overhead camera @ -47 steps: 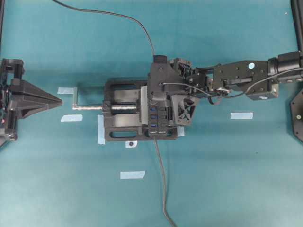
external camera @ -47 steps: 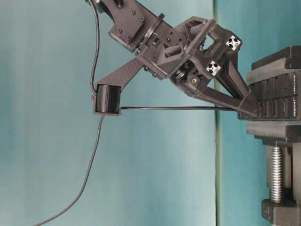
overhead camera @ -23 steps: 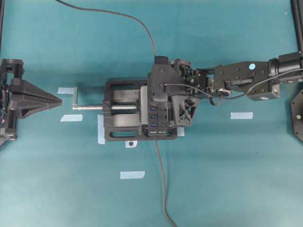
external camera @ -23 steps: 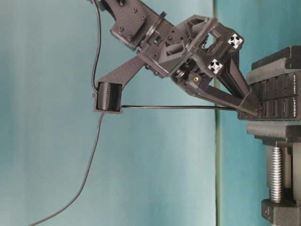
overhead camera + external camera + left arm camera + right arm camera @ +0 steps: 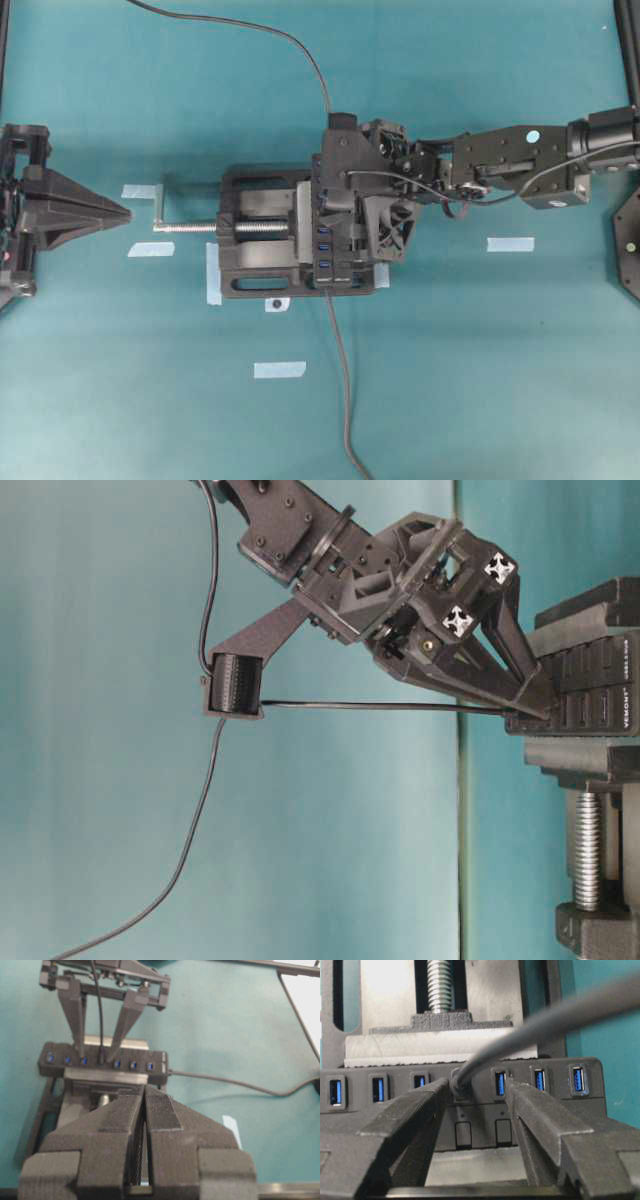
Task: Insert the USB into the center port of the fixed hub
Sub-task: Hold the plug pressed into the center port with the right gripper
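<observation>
Dark-grey USB [image 5: 461,1086] sits seated in the fixed hub's [image 5: 560,1101] center port, the right gripper [image 5: 476,1091] spread open around it, left gripper [image 5: 144,1110] closed nearby.

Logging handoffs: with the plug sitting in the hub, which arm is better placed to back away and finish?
Right. Its gripper is at the fixed hub, fingers spread either side of the USB, which sits in the center port. The left gripper, shut, is parked beyond the vise handle.
</observation>
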